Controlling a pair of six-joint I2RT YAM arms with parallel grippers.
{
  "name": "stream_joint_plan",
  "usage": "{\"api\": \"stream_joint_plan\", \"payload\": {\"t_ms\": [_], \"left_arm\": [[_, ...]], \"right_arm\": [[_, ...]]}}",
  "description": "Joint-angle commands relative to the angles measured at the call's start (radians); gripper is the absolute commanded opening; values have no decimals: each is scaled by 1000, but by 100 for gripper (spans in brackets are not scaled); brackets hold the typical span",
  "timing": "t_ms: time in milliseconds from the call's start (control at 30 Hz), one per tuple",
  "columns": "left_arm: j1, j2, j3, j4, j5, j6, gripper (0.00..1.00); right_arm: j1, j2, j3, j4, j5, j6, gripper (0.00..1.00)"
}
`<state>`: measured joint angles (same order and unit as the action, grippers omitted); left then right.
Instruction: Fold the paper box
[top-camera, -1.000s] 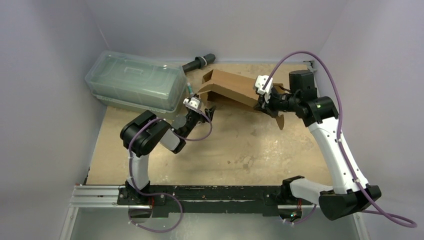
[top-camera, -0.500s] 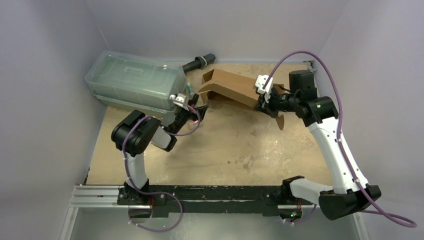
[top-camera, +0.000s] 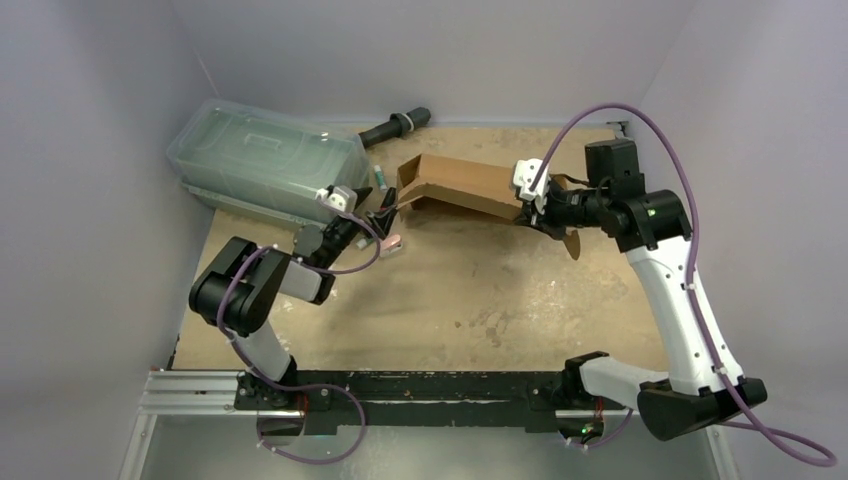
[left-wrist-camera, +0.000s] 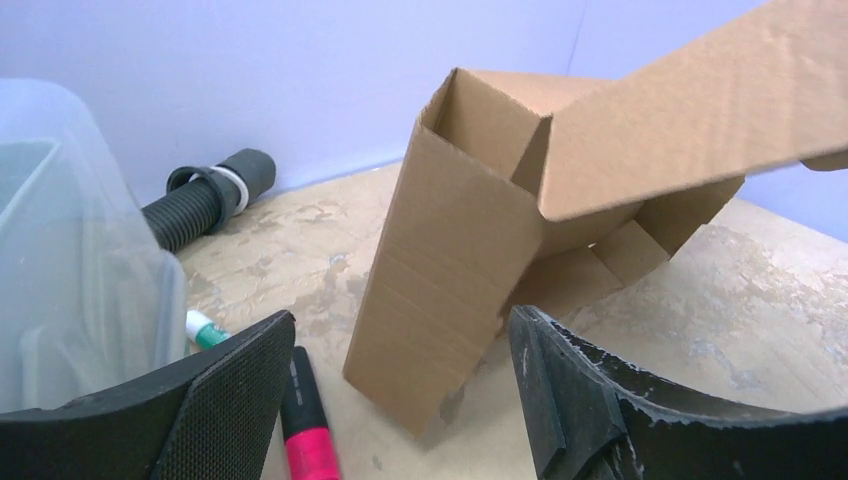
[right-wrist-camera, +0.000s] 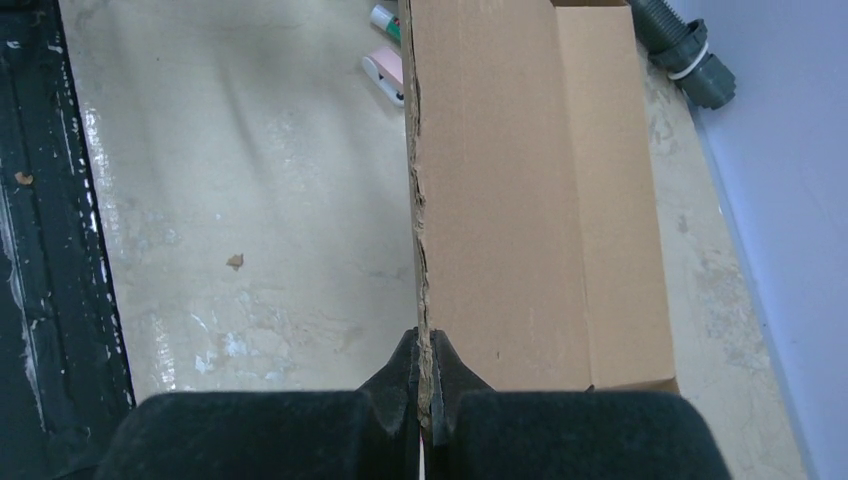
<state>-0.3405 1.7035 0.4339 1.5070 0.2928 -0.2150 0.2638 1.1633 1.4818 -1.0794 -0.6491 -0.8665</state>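
Observation:
The brown cardboard paper box (top-camera: 460, 185) stands partly folded at the back middle of the table, one end resting on the surface. It shows in the left wrist view (left-wrist-camera: 470, 230) and the right wrist view (right-wrist-camera: 530, 200). My right gripper (top-camera: 530, 205) is shut on the box's right edge; its pads pinch the thin cardboard edge (right-wrist-camera: 427, 385). My left gripper (top-camera: 378, 215) is open and empty, just left of the box's left end and apart from it, with its fingers (left-wrist-camera: 230, 395) either side of the box's lower corner.
A clear greenish plastic lidded container (top-camera: 265, 160) stands at the back left. A black ribbed hose piece (top-camera: 398, 125) lies at the back wall. A pink-and-black marker (left-wrist-camera: 305, 425) and a green-capped pen (left-wrist-camera: 205, 328) lie beside the left gripper.
My left arm has drawn back to the left, its gripper moving away from the box's left end. The right gripper has shifted the box slightly, still holding its edge.

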Motion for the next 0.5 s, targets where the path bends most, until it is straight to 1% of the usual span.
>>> {"api": "stream_joint_plan", "payload": {"t_ms": [0, 100, 300, 467], "left_arm": [[16, 38, 70, 153, 98, 32, 77], [15, 63, 81, 188, 141, 57, 78], [15, 95, 139, 122, 202, 87, 78], [14, 143, 238, 91, 238, 86, 76]], "right_arm": [[5, -21, 70, -103, -50, -57, 0], [6, -27, 80, -145, -54, -87, 0], [6, -24, 82, -155, -62, -99, 0], [5, 16, 143, -157, -87, -90, 0]]}}
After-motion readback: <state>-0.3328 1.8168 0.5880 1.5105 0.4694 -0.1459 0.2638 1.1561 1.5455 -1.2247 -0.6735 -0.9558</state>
